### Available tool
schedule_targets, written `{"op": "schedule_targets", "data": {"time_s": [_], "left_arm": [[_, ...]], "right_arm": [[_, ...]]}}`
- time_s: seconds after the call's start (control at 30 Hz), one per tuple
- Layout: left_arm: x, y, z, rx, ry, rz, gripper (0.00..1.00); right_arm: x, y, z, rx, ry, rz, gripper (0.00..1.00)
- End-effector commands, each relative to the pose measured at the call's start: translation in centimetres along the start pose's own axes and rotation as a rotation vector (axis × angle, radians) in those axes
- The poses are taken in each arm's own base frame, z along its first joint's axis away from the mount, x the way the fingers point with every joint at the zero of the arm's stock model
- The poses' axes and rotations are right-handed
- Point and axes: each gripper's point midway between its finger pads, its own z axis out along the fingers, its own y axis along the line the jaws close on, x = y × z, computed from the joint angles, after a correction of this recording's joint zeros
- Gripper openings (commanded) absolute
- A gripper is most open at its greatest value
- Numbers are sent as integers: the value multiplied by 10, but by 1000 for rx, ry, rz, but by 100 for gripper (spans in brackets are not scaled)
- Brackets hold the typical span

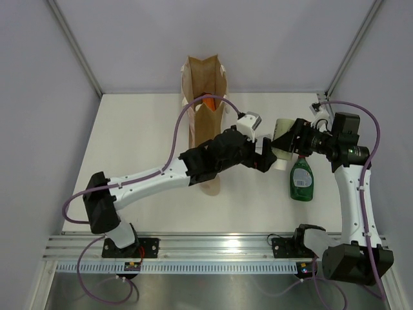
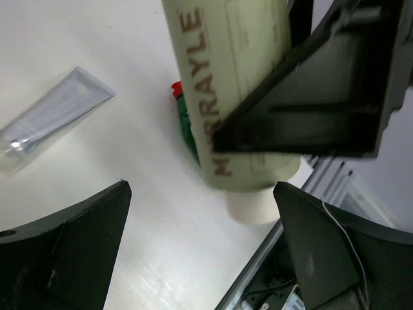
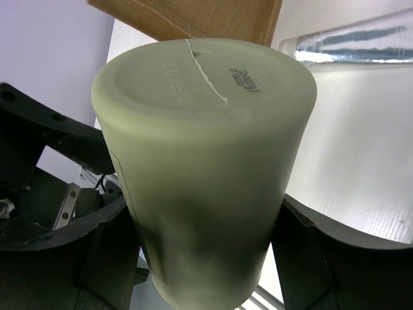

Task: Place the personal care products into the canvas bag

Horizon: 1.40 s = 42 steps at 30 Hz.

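Top external: right gripper (image 1: 284, 140) is pinching pale green bottle (image 1: 281, 155), left gripper (image 1: 264, 152) gaping. Orange bottle (image 1: 210, 102) bagged; dark green bottle (image 1: 301, 181) waiting.

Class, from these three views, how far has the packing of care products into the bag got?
Done: an orange bottle shows inside the bag. In hand: the right gripper clamps a pale green bottle, and the left gripper is open beside it. Left: the dark green bottle and the silver tube lie on the table. Other products are not in view.
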Motion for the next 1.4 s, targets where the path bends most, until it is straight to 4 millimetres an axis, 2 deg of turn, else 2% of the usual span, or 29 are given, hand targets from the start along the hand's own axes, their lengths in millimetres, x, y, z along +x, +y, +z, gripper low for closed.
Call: {"op": "schedule_targets", "data": {"time_s": [0.0,0.03,0.07,0.1,0.13,0.17,0.2,0.27,0.3,0.33,0.37,0.4,0.43,0.47,0.5,0.53,0.57,0.6,0.63,0.67,0.7,0.73,0.77,0.9,0.97,1.0,1.07,1.13,1.37], "left_arm": [[-39,5,-44,-34,-123,94,99],[-37,13,-51,-65,-112,117,99],[-36,23,-59,-102,-109,156,99],[-45,23,-75,-108,-127,171,99],[-40,31,-84,-138,-94,197,99],[-39,43,-93,-184,-92,225,99],[-46,46,-109,-202,-110,236,99],[-43,67,-129,-284,-100,280,99],[-35,77,-136,-311,-85,295,99],[-39,81,-154,-323,-102,300,99],[-39,88,-163,-354,-112,308,99],[-29,99,-169,-381,-98,316,99],[-24,105,-176,-397,-95,314,99],[-29,110,-193,-410,-133,298,99],[-24,114,-199,-414,-141,274,99],[-7,124,-201,-429,-119,271,99],[-8,126,-215,-420,-158,230,99],[-3,130,-220,-424,-162,215,99],[3,134,-224,-427,-161,201,99],[10,141,-231,-441,-173,174,99],[12,144,-235,-450,-175,163,99],[17,148,-240,-462,-169,154,99],[19,150,-242,-471,-172,132,99],[28,156,-254,-472,-186,72,99],[36,160,-254,-478,-178,54,99],[38,160,-255,-474,-178,51,99],[40,163,-256,-480,-176,52,99],[43,166,-257,-491,-169,55,99],[57,166,-249,-454,-153,65,99]], "right_arm": [[-52,40,-13,-99,-139,-211,0],[-58,36,-9,-93,-134,-223,0],[-68,43,-10,-110,-144,-251,0],[-74,38,-1,-110,-127,-237,0],[-79,38,3,-110,-121,-248,0],[-91,46,2,-96,-134,-280,0],[-90,48,18,-104,-96,-297,0],[-107,59,26,-75,-121,-347,0],[-102,69,48,-99,-76,-371,0],[-104,75,57,-99,-70,-393,0],[-120,87,58,-72,-105,-429,0],[-116,88,85,-70,-55,-434,0],[-121,91,94,-60,-52,-444,0],[-142,104,93,-40,-101,-471,0],[-144,93,120,-18,-70,-443,0],[-148,102,131,-27,-74,-447,0],[-171,121,128,-42,-142,-470,0],[-178,126,137,-51,-151,-464,0],[-179,117,166,-49,-123,-420,0],[-199,146,159,-95,-194,-440,0],[-198,137,188,-91,-172,-397,0],[-206,141,194,-88,-205,-395,0],[-218,161,196,-124,-273,-416,0],[-230,167,240,-122,-391,-394,0],[-242,168,252,-94,-480,-394,0],[-235,161,273,-80,-469,-390,0],[-238,163,281,-63,-500,-401,0],[-223,150,303,-33,-463,-411,0],[-178,95,339,117,-345,-480,3]]}}
